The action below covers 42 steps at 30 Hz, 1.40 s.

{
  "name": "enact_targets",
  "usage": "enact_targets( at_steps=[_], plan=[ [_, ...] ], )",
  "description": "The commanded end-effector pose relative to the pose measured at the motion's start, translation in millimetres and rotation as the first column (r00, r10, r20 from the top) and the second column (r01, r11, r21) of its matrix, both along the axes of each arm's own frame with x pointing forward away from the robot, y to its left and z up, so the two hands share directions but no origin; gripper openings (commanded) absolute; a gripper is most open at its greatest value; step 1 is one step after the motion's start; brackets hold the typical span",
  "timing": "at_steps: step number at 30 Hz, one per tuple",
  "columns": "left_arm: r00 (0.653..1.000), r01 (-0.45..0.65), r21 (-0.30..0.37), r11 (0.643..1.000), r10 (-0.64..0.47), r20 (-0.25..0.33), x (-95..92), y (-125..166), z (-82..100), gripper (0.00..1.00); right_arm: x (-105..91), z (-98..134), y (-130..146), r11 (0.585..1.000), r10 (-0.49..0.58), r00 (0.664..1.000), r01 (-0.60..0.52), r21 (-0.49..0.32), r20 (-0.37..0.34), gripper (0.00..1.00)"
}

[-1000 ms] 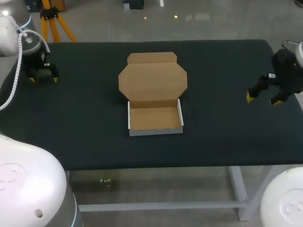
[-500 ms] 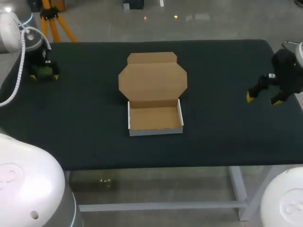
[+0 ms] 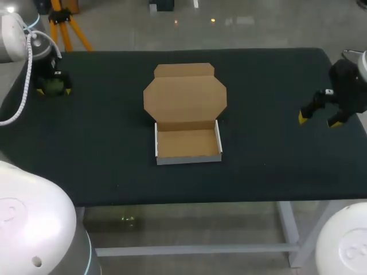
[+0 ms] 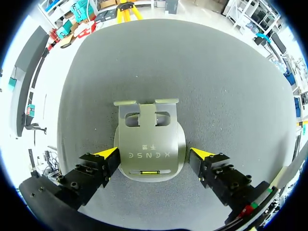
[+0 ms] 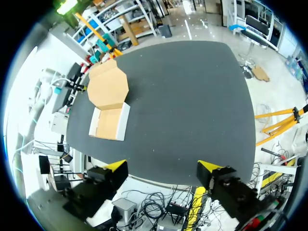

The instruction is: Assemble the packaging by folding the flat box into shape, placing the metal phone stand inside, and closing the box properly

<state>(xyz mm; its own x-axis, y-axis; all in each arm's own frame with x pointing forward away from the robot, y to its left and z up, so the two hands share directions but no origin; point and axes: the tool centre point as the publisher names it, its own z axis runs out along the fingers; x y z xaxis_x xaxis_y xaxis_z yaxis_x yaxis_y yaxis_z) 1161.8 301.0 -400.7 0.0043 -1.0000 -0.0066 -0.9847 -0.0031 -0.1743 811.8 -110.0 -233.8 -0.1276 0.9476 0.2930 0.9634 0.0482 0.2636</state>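
Box [image 3: 188,143]: in the middle, lid [image 3: 184,98] open behind.
Right gripper [image 3: 319,120]: fingers wide, holding nothing.
Left gripper [image 4: 154,155]: far left, fingers wide, one each side of the phone stand [image 4: 147,139].
Danger: the smooth stand could slip out when squeezed and lifted.

I had a wide table [image 3: 114,166] in front of me, its top covered from edge to edge with a dark, matte cloth [image 3: 275,74] of fine, felt-like grain. The cloth lay flat and smooth, and it wrapped down over the near edge as a narrow dark band. Under that edge I could see the pale grey metal frame: an upright leg [image 3: 288,226] near the right corner, and a long crossbar [image 3: 195,250] running level from it toward the left, low beneath the top.
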Motion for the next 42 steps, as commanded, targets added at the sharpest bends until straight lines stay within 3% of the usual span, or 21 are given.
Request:
enact_targets(
  at_steps=[1, 14, 22, 31, 34, 35, 36, 42],
  plan=[
    [1.0, -0.002, -0.001, 1.0, 0.002, -0.013, 8.8, 1.2, -0.5, 1.0, -0.4, 1.6, -0.4, 1.0, 0.001, 1.0, -0.001, -0.001, -0.004, 1.0],
    [1.0, -0.009, -0.003, 1.0, 0.009, -0.009, 15.0, 0.9, 1.2, 0.97, -0.4, 1.6, -0.4, 1.0, 0.001, 1.0, -0.001, -0.001, -0.004, 1.0],
    [1.0, -0.015, 0.003, 1.0, 0.015, -0.009, 17.7, 0.8, 0.0, 0.86, -0.4, 1.6, -0.4, 1.0, 0.001, 1.0, -0.001, -0.001, -0.004, 1.0],
    [1.0, -0.029, 0.004, 1.0, 0.029, -0.008, 21.3, 4.1, -0.5, 0.58, -0.4, 1.6, -0.4, 1.0, 0.001, 1.0, -0.001, -0.001, -0.004, 1.0],
    [0.999, -0.037, 0.008, 0.999, 0.037, -0.008, 21.8, 4.5, -0.7, 0.36, -0.4, 1.6, -0.4, 1.0, 0.001, 1.0, -0.001, -0.001, -0.004, 1.0],
    [0.999, -0.042, 0.011, 0.999, 0.042, -0.006, 21.9, 4.7, -0.7, 0.25, -0.4, 1.6, -0.4, 1.0, 0.001, 1.0, -0.001, -0.001, -0.004, 1.0],
    [0.999, -0.045, 0.011, 0.999, 0.045, -0.004, 21.9, 4.8, -0.7, 0.02, -0.4, 1.6, -0.4, 1.0, 0.001, 1.0, -0.001, -0.001, -0.004, 1.0],
    [0.998, -0.064, 0.024, 0.998, 0.063, 0.022, 10.9, 0.0, 8.7, 0.0, -0.4, 1.6, -0.4, 1.0, 0.001, 1.0, -0.001, -0.001, -0.004, 1.0]
  ],
)
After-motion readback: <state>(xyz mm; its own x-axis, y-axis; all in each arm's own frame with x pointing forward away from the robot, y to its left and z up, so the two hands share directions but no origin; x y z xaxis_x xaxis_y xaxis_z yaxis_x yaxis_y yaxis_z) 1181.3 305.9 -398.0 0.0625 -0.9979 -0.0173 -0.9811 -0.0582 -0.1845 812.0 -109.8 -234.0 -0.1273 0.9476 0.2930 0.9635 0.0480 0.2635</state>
